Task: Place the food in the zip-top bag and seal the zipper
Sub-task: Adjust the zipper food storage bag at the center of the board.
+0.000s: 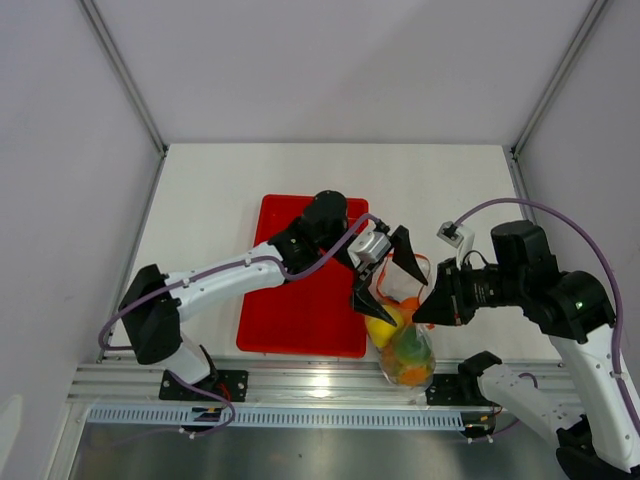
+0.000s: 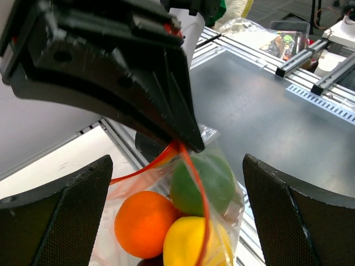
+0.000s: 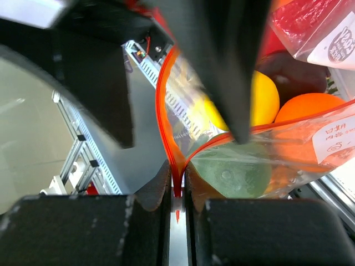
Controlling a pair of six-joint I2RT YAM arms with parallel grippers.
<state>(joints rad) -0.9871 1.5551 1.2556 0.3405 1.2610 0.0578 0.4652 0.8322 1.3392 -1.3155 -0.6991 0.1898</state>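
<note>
The zip-top bag (image 1: 405, 345) hangs at the table's front edge, right of the tray. In the left wrist view it holds an orange (image 2: 144, 221), a green round fruit (image 2: 217, 177) and a yellow fruit (image 2: 186, 244). My right gripper (image 3: 177, 169) is shut on one end of the red-orange zipper (image 3: 163, 111) and shows in the top view (image 1: 420, 315). The green fruit (image 3: 233, 169), orange (image 3: 308, 108) and a dark red fruit (image 3: 288, 69) show behind it. My left gripper (image 1: 403, 298) is open, its fingers (image 2: 55, 216) on either side of the bag's mouth without gripping it.
The red tray (image 1: 290, 300) lies on the white table left of the bag. An aluminium rail (image 1: 300, 380) runs along the front edge, with a grey lower surface (image 2: 266, 111) beyond it. A white labelled patch (image 3: 333, 39) shows on clear plastic at the upper right.
</note>
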